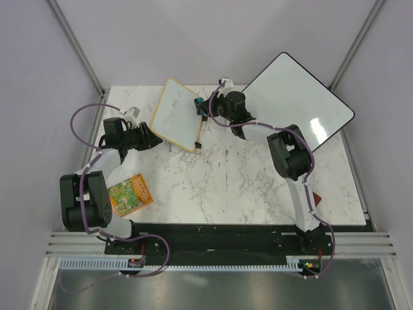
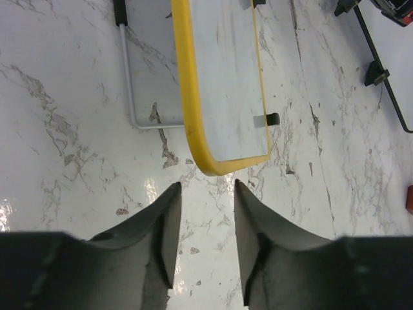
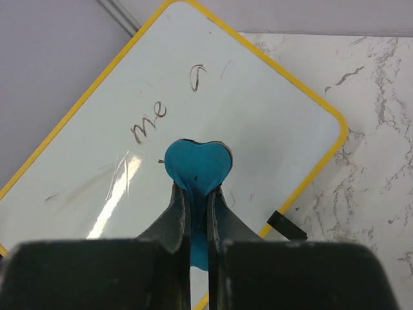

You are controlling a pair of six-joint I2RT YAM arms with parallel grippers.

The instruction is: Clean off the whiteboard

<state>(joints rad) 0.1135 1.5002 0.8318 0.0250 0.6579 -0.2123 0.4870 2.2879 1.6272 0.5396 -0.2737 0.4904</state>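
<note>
**Whiteboard** [image 1: 175, 116]: yellow-framed, propped at a tilt on the marble table [image 1: 239, 181], left of centre. A larger black-edged board [image 1: 297, 97] leans to its right, well apart.

**Writing on it:** in the right wrist view we read "me" [image 3: 150, 123] and one curled stroke [image 3: 195, 76] above it. Both are dark and whole. Lower left we note faint grey smears. The rest of the face looks bare.

**Right gripper** [image 3: 197, 203]: fingers pressed together on a blue eraser [image 3: 195, 163]. The pad's rounded end is held at the right edge of the face, to the right of "me". We cannot tell whether it touches the surface.

**Left gripper** [image 2: 205, 216]: fingers apart with nothing between them. It sits low over the table, and the board's near corner lies just beyond the tips, not touched.

**Other item:** an orange-and-green packet [image 1: 130, 195] lies flat near the left arm's base and takes no part.

**Progress, our estimate:** partway. We take the smears for wiped ground. The word and the stroke are left to clear, and the pad sits off to the right of them. With the left fingers off it, nothing steadies the board but its own feet.
</note>
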